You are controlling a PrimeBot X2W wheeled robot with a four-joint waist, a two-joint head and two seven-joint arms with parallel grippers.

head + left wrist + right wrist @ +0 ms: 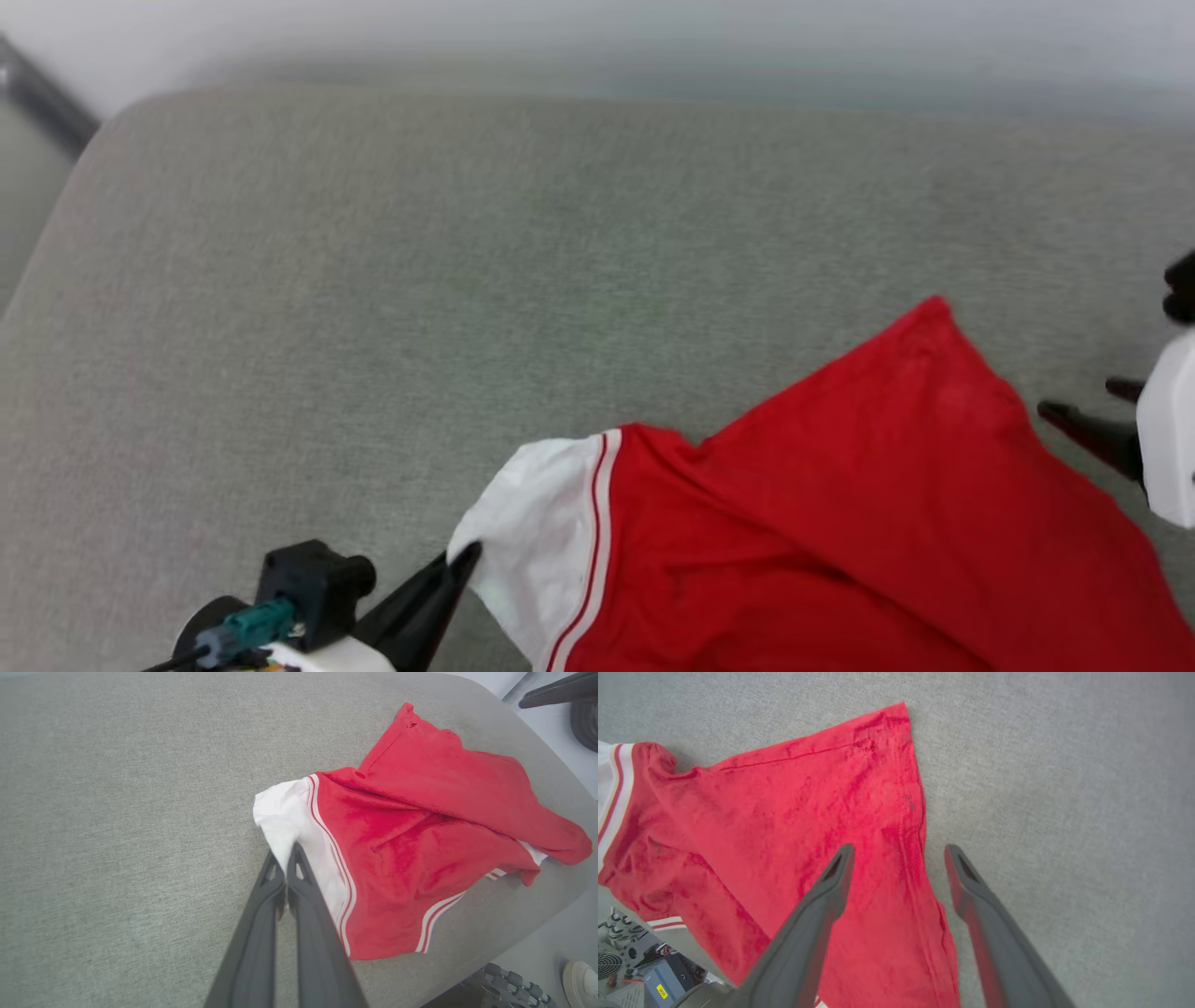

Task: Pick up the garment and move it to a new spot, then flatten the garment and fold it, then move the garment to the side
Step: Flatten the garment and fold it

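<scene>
Head view: our left gripper is clamped on the white sleeve of the garment, likely anchoring that corner. Left wrist view: the red body spreads beyond our fingertips. Right wrist view: our right gripper gapes empty, straddling the hem, probably to grab it.

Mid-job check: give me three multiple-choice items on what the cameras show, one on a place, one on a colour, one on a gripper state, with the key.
1. Where does the left gripper grip the garment?
A. red hem corner
B. white sleeve
C. collar

2. What colour is the padded surface under the garment?
A. blue
B. brown
C. grey

3. How is the right gripper?
A. open, holding nothing
B. shut on the garment
C. shut, empty

Key: 1 B, it is closed on white fabric beside the striped trim. 2 C, grey weave lies all around the garment. 3 A, its jaws stand wide apart above the red cloth's edge.
</scene>
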